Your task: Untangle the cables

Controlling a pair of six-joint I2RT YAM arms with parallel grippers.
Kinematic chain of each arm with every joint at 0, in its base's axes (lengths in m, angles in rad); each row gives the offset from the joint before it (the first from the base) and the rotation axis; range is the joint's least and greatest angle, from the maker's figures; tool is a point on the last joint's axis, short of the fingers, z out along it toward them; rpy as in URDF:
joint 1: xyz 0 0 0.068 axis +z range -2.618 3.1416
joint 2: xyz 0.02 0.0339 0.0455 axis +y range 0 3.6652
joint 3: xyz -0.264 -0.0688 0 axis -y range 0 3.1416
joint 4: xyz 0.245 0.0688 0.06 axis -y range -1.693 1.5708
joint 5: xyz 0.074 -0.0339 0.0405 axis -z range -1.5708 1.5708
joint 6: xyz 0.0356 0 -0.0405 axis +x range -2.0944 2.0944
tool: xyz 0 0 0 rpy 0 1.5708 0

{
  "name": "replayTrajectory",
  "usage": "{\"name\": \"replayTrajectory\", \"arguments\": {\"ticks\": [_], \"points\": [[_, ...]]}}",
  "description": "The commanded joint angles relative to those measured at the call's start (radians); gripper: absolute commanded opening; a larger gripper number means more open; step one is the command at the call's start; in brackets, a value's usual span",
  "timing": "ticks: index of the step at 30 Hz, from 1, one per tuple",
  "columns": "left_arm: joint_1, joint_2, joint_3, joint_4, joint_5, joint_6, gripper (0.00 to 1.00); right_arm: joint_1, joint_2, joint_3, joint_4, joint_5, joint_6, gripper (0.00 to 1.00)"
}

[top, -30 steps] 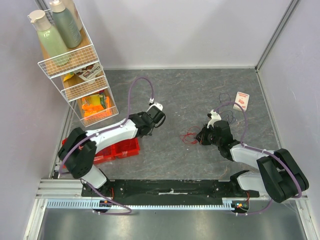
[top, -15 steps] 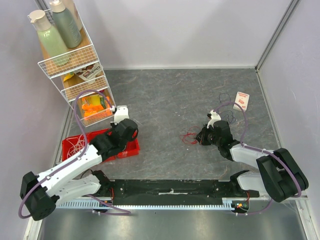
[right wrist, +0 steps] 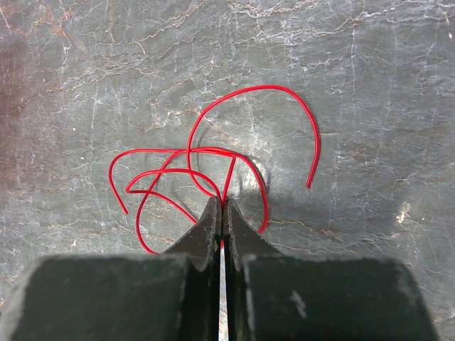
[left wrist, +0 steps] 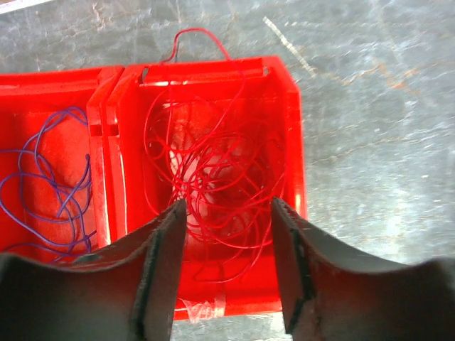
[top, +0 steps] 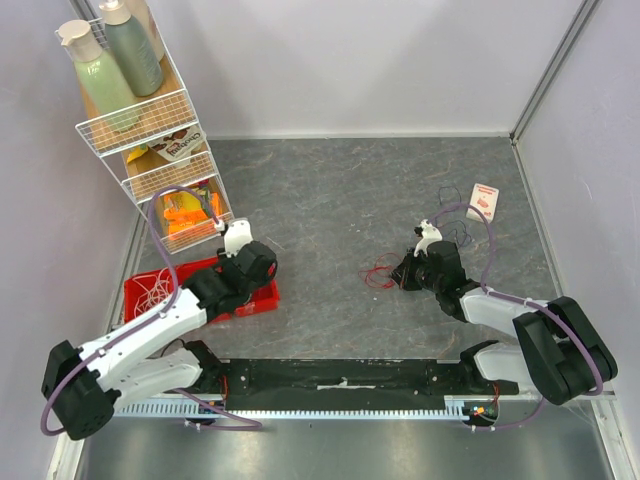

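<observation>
My left claw (left wrist: 227,206) hangs with its jaws parted and nothing between them, right over the bin (left wrist: 293,142). Below it, in the bin's right-hand compartment, lies a loose nest of red cables (left wrist: 213,163), one loop spilling over the far rim. The next compartment holds purple cables (left wrist: 50,177), and the top view shows white cables (top: 150,290) in the one at the bin's far left end (too small there to count strands).

My right claw (right wrist: 222,202) is pressed tight, well off to the right of the bin and low on the bench (right wrist: 355,57). Its tips pinch a red cable (right wrist: 281,87), which fans out in several loops from the pinch and lies flat on the bench. As far as I can tell, no other colour crosses it. Farther from the bin, past that claw, a few dark cables (top: 452,196) lie loose on the bench. I cannot tell whether they are knotted together.

I judge the sorting to be well along: three colours sit apart in the bin. What is left is the red cable in my right claw and the dark cables beyond it, and all of that must travel across the bench to the bin.
</observation>
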Motion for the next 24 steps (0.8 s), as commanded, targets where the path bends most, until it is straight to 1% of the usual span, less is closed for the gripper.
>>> {"name": "replayTrajectory", "arguments": {"ticks": [1, 4, 6, 8, 11, 13, 15, 17, 18, 21, 24], "points": [[0.004, -0.078, 0.093, 0.011, -0.005, 0.015, 0.64, 0.003, -0.013, 0.017, 0.039, -0.003, -0.015, 0.0], [0.004, -0.138, 0.116, 0.033, 0.026, 0.07, 0.71, 0.001, -0.007, 0.022, 0.035, -0.008, -0.016, 0.0], [0.004, -0.189, 0.114, 0.08, 0.081, 0.132, 0.73, 0.003, -0.009, 0.019, 0.036, -0.009, -0.016, 0.0], [0.004, -0.235, 0.09, 0.151, 0.148, 0.191, 0.73, 0.001, -0.01, 0.018, 0.045, -0.015, -0.021, 0.0], [0.004, -0.287, 0.007, 0.353, 0.355, 0.28, 0.7, 0.019, -0.015, 0.019, 0.07, -0.063, -0.03, 0.0], [0.004, -0.278, -0.051, 0.505, 0.568, 0.295, 0.68, 0.052, -0.016, 0.01, 0.125, -0.123, -0.02, 0.0], [0.004, -0.222, -0.091, 0.649, 0.734, 0.275, 0.66, 0.073, -0.015, 0.002, 0.169, -0.192, 0.005, 0.0], [-0.003, -0.128, -0.105, 0.773, 0.837, 0.232, 0.63, 0.087, -0.012, 0.001, 0.188, -0.25, 0.025, 0.0], [-0.01, -0.055, -0.101, 0.819, 0.86, 0.215, 0.61, 0.092, -0.022, -0.005, 0.203, -0.279, 0.033, 0.0], [-0.059, 0.097, -0.087, 0.91, 0.867, 0.198, 0.6, 0.099, -0.071, -0.03, 0.23, -0.302, 0.06, 0.0], [-0.129, 0.214, -0.05, 0.944, 0.808, 0.258, 0.62, 0.099, -0.122, -0.051, 0.226, -0.325, 0.065, 0.0]]}}
